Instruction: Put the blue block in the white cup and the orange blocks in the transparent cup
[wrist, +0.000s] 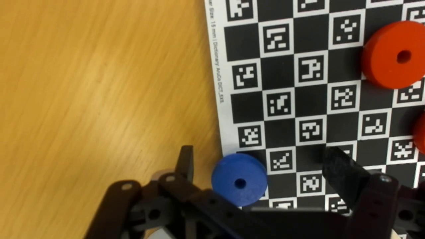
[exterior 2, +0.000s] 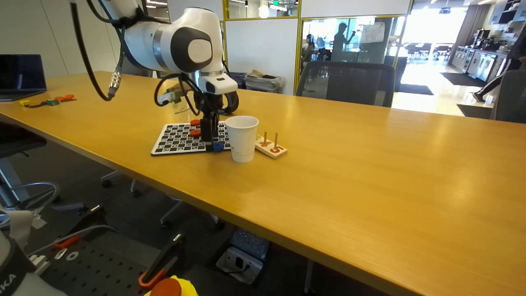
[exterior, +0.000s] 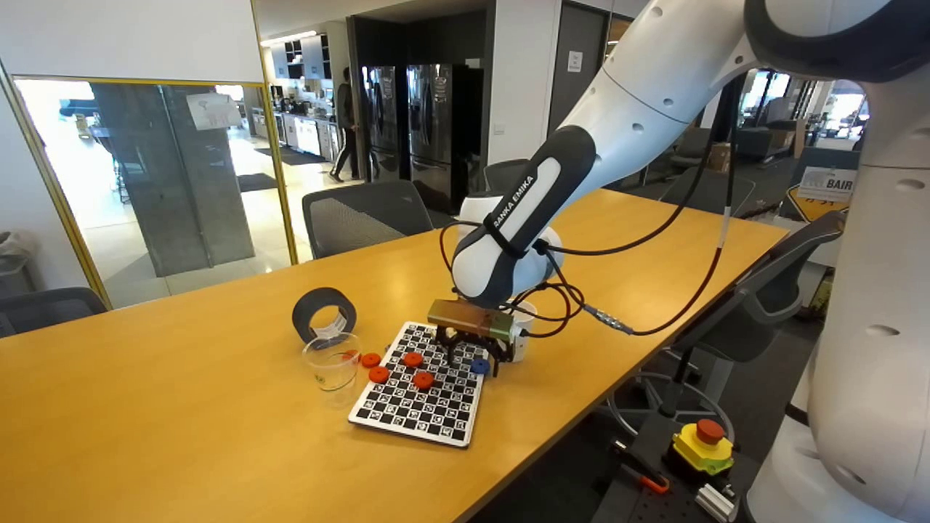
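My gripper stands open low over the checkered board. Between its spread fingers, nearer the left finger in the wrist view, lies the round blue block, flat on the board's edge and not gripped. The white cup is upright close beside the gripper; in an exterior view the arm partly covers this cup. Several round orange blocks lie about: an orange block and another orange block on the board, others at its edge near the transparent cup. One shows through or behind that cup's wall.
The checkered marker board lies flat on the wooden table. A black tape roll stands on edge behind the transparent cup. Behind the white cup is a small wooden peg stand. A laptop sits at the far end.
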